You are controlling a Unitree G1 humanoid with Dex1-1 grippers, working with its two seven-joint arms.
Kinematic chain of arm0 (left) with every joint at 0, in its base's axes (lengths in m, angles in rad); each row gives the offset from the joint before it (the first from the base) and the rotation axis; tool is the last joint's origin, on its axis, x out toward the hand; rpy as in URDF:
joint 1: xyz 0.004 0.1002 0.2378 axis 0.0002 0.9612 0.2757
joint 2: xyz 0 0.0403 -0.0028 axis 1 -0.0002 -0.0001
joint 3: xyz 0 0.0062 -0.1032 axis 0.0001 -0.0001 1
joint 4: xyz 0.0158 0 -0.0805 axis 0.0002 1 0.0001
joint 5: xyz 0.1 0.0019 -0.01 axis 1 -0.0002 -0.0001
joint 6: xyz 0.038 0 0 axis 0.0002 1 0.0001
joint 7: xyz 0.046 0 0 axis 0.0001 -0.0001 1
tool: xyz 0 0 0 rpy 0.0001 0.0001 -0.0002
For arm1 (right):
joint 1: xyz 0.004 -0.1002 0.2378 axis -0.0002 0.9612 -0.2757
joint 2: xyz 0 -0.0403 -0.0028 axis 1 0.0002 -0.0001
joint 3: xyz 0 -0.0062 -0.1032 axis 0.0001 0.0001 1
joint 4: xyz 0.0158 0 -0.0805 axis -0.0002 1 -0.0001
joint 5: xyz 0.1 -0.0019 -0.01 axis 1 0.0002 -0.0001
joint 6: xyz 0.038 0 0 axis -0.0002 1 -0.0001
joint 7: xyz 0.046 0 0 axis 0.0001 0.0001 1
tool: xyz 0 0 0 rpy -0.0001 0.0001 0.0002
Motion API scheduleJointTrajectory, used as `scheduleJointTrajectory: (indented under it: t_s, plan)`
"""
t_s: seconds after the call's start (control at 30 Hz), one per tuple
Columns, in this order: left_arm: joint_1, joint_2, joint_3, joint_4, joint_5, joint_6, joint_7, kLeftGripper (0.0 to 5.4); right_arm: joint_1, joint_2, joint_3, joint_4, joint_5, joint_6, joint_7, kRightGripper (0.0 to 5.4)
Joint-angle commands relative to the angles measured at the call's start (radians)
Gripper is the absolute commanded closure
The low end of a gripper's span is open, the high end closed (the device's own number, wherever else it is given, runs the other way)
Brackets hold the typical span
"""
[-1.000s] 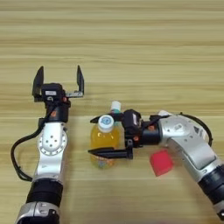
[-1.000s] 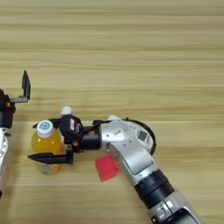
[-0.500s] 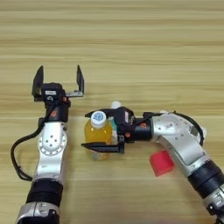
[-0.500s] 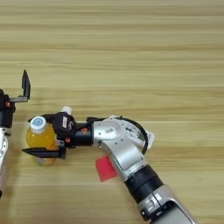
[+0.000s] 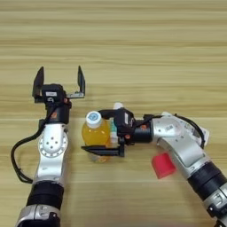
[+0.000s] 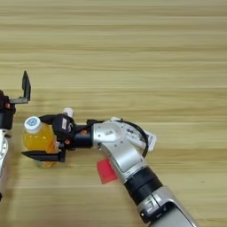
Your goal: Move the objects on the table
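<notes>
My right gripper (image 5: 98,133) is opening around the orange juice bottle (image 5: 94,136), one black finger behind it and one along its front side. The bottle's white cap (image 5: 93,117) points up and away. The red cube (image 5: 163,165) lies on the table just in front of my right forearm. A white-topped glue stick (image 5: 117,107) pokes out behind the right gripper, mostly hidden by it. The white remote control (image 6: 145,138) lies under the right arm, partly covered. My left gripper (image 5: 60,80) stands open at the left, just up and left of the bottle, holding nothing.
The wooden table (image 5: 146,48) stretches wide beyond both arms. My left forearm (image 5: 51,150) runs down the left side close beside the bottle. A black cable (image 5: 17,155) loops off its left side.
My right gripper has carried the orange juice bottle leftward, closer to the left arm. The red cube, glue stick and left gripper have stayed put.
</notes>
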Motion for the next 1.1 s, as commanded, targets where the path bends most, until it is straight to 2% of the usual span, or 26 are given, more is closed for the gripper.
scheduleJointTrajectory:
  t_s: [0.03, 0.2, 0.4, 0.7, 1.1]
  plan:
    - [-0.007, -0.003, 0.000, 0.009, 0.009, 0.008, 0.006, 0.00, -0.022, -0.003, 0.000, 0.009, -0.010, 0.001, 0.012, 0.71]
    - [-0.010, -0.002, 0.000, 0.015, 0.008, 0.006, 0.006, 0.00, -0.024, -0.002, -0.002, 0.014, -0.009, -0.001, 0.015, 0.02]
    - [-0.013, -0.001, 0.000, 0.020, 0.008, 0.004, 0.006, 0.00, -0.024, -0.007, -0.012, -0.020, 0.004, 0.011, 0.023, 0.02]
    - [-0.013, -0.003, -0.003, 0.022, 0.012, 0.001, 0.007, 0.00, -0.007, -0.042, -0.042, -0.121, 0.041, 0.044, 0.030, 0.02]
    - [-0.017, 0.000, -0.004, 0.032, 0.014, -0.004, 0.009, 0.00, 0.033, -0.115, -0.107, -0.338, 0.141, 0.106, 0.021, 0.02]
